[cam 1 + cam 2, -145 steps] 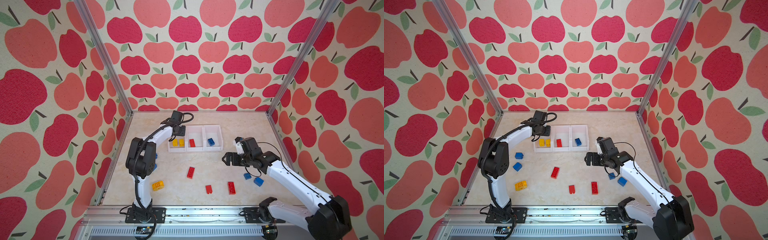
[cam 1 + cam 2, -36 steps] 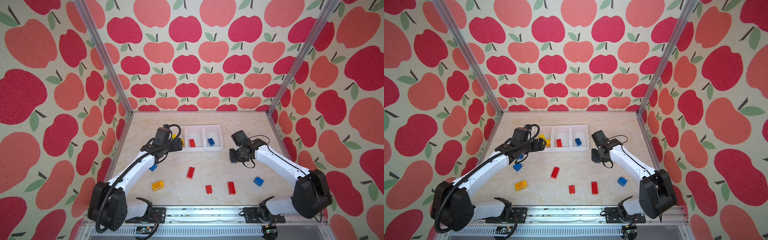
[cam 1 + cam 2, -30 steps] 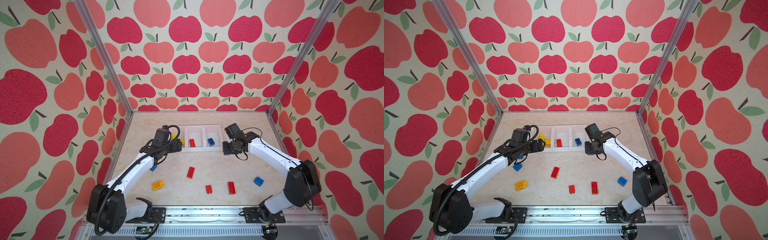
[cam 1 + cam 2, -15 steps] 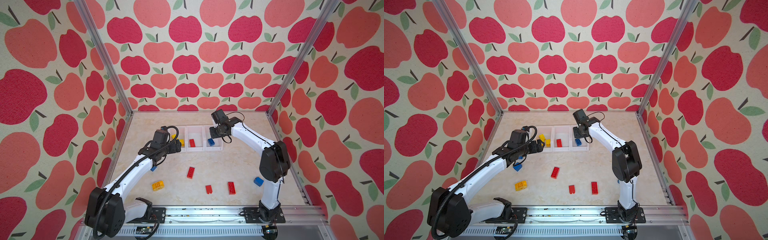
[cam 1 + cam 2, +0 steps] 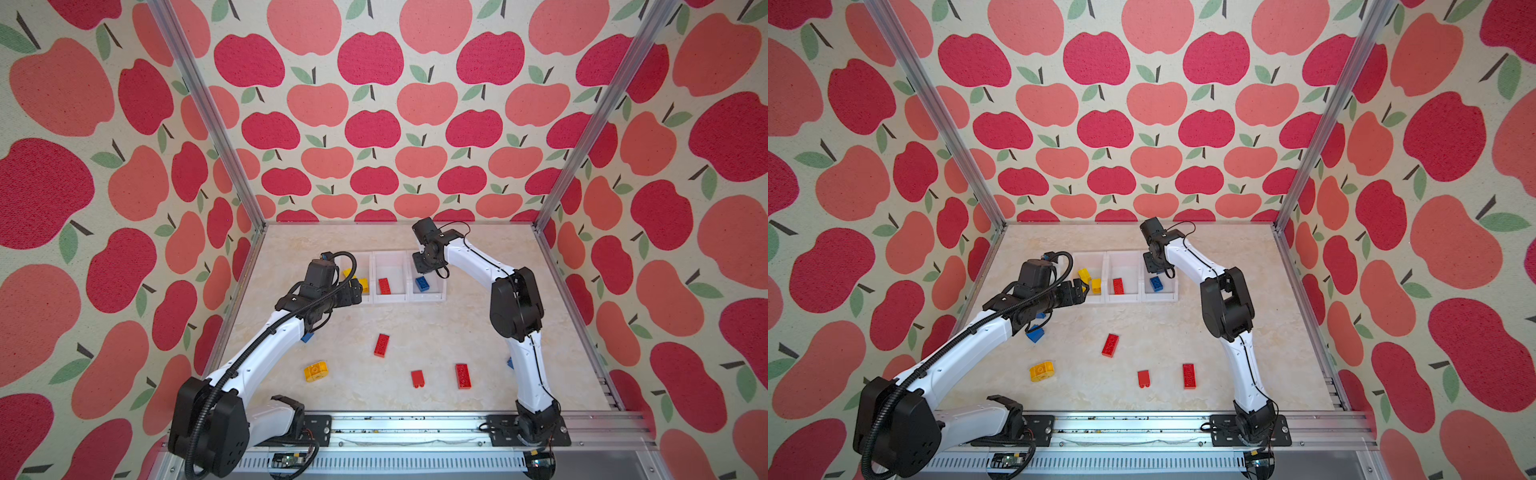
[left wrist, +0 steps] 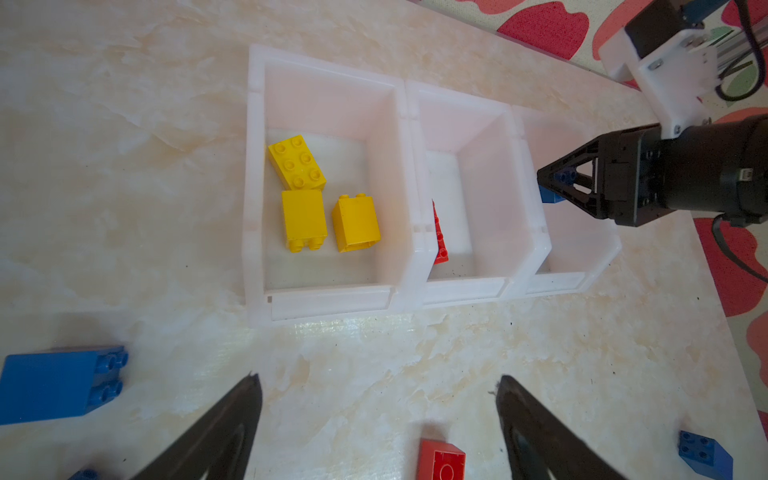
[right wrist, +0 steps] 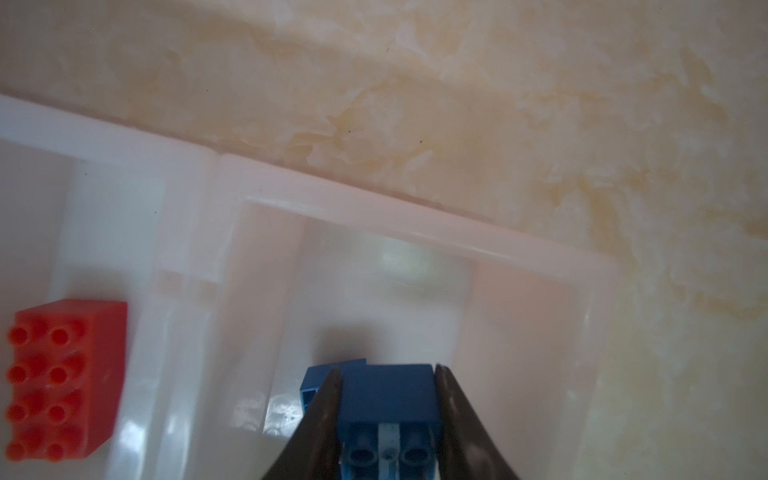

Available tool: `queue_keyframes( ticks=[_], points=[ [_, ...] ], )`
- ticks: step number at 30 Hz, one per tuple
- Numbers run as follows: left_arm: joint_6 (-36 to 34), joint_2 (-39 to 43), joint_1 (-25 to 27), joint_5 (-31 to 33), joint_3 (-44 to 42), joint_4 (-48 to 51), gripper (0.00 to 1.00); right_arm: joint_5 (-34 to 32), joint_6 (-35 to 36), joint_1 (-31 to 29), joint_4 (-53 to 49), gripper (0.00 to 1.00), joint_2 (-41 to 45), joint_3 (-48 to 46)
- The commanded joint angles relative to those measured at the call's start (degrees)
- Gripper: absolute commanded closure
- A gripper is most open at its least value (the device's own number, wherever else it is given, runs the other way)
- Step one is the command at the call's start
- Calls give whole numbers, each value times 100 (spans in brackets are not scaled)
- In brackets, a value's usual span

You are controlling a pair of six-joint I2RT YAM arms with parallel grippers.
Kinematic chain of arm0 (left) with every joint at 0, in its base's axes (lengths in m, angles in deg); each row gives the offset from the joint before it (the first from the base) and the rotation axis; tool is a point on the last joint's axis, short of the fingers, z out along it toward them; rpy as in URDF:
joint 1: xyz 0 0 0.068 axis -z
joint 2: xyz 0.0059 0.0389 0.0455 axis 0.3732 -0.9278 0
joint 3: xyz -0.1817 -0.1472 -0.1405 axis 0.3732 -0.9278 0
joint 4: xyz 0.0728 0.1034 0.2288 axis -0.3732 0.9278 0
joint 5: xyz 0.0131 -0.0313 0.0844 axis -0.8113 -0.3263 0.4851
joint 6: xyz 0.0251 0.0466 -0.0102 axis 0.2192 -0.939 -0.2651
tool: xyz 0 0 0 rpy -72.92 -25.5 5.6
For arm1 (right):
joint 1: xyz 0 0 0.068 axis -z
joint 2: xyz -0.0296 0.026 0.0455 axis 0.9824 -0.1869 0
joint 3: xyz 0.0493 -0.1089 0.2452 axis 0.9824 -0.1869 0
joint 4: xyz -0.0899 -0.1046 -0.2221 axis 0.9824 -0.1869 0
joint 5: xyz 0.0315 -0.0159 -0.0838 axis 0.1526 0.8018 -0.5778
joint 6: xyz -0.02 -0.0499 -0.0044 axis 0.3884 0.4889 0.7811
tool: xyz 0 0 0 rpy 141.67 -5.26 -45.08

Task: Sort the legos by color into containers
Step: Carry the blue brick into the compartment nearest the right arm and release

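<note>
In both top views, from high at the front edge, tilted down over the whole desk; far off, near-identical coverage. In the left wrist view, from low above the desk, forward past the left tool to the containers; near. In the right wrist view, steeply down past the right tool into the end container; very close. Containers common to all four views.
</note>
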Motion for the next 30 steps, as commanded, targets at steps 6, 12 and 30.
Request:
queue_keyframes(
  ticks=[6,12,30],
  points=[
    [93,77,-34,-20,-42,154,9,-126,151,85,-216,61,-144,85],
    [104,60,-17,-20,-14,167,9,-46,113,68,-154,44,8,-12],
    [108,-128,550,15,128,490,10,156,-244,-107,65,42,1379,-1133]
  ],
)
